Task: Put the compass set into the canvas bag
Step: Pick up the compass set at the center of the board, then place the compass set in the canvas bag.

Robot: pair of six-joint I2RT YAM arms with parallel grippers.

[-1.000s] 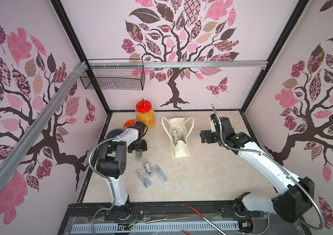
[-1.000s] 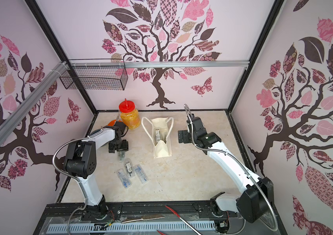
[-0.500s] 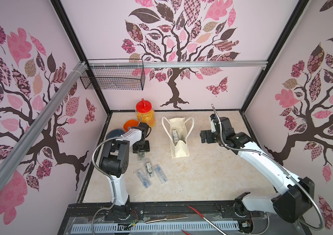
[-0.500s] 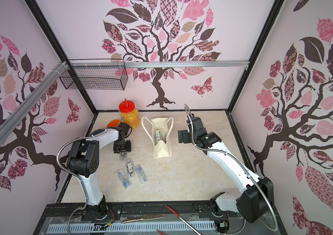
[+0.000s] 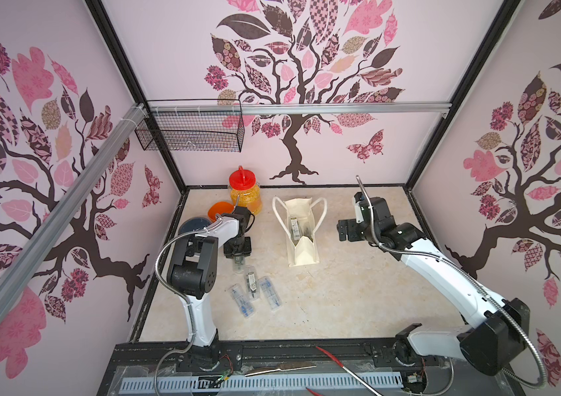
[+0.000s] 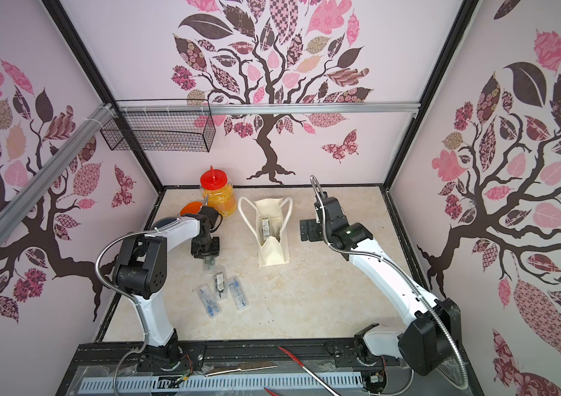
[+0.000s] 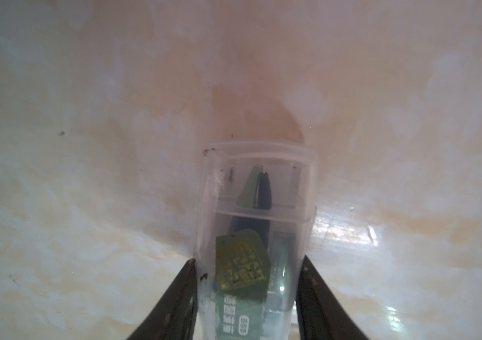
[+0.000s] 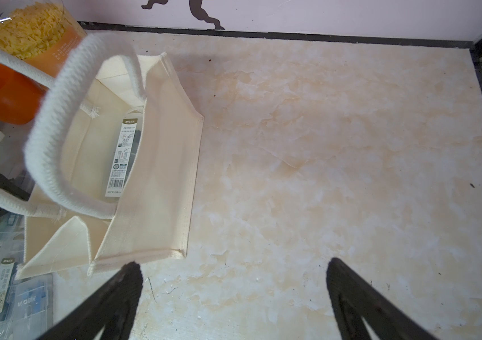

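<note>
A clear plastic compass set (image 7: 254, 220) lies on the marble tabletop with my left gripper (image 7: 248, 260) closing on it, a dark finger beside each long side. In both top views this case (image 5: 239, 265) (image 6: 209, 265) pokes out below the left gripper (image 5: 238, 257) (image 6: 207, 258). The cream canvas bag (image 5: 304, 253) (image 6: 272, 253) (image 8: 157, 176) stands open mid-table with another compass set (image 5: 295, 224) (image 8: 122, 156) inside. To the bag's right, my right gripper (image 5: 343, 231) (image 8: 233, 265) hangs open and empty over bare table.
Three more compass sets (image 5: 251, 283) (image 5: 270, 297) (image 5: 242, 301) lie near the left arm's base. A red-lidded jar (image 5: 244, 192), an orange bowl (image 5: 219, 211) and a dark plate (image 5: 195, 224) crowd the back left. A wire basket (image 5: 190, 133) hangs on the back wall.
My left gripper has shifted slightly toward the loose cases and its jaws have narrowed around the compass set. The right arm and the bag have not moved.
</note>
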